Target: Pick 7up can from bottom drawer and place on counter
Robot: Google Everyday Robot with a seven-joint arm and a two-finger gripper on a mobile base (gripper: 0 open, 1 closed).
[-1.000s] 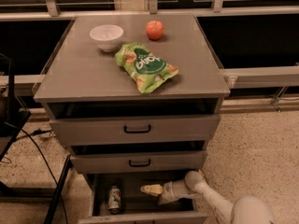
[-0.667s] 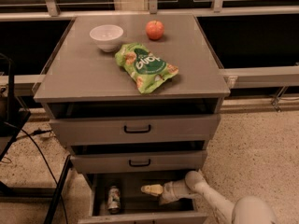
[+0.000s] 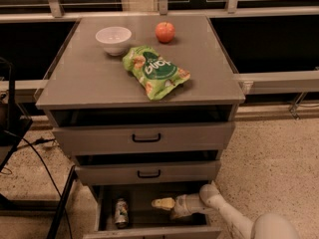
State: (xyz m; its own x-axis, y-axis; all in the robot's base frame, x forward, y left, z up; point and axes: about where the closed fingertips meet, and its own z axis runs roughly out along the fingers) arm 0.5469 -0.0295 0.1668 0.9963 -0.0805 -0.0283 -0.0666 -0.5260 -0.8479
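Observation:
The 7up can (image 3: 120, 212) lies in the left part of the open bottom drawer (image 3: 149, 231), a small silvery can with dark print. My gripper (image 3: 158, 203) reaches into the same drawer from the right, its pale fingertips pointing left toward the can and a short gap away from it. The white arm (image 3: 224, 214) comes in from the lower right. The counter (image 3: 94, 81) is the grey top of the cabinet above.
On the counter sit a white bowl (image 3: 113, 38), a red apple (image 3: 165, 32) and a green snack bag (image 3: 154, 70). The two upper drawers (image 3: 144, 137) with black handles are slightly pulled out. Dark cables and a stand (image 3: 30, 148) are at the left.

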